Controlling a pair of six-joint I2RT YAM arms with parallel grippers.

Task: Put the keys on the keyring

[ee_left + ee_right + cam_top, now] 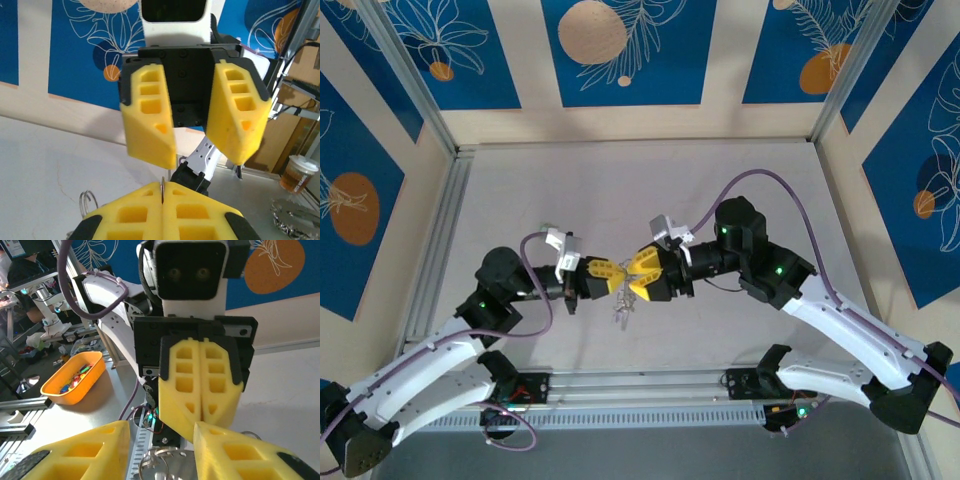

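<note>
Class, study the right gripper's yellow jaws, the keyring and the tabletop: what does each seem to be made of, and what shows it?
The right gripper jaws: probably matt yellow plastic, moulded or printed, with hollow square pockets. The keyring: shiny silvery metal wire, catching bright highlights. The table: smooth, matt pale grey sheet, perhaps laminate; the look leaves it open.

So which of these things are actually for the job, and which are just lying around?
For the job: keyring, keys, left hand, right hand.
Lying about: orange bowl, drink cup, crumpled foil.
</note>
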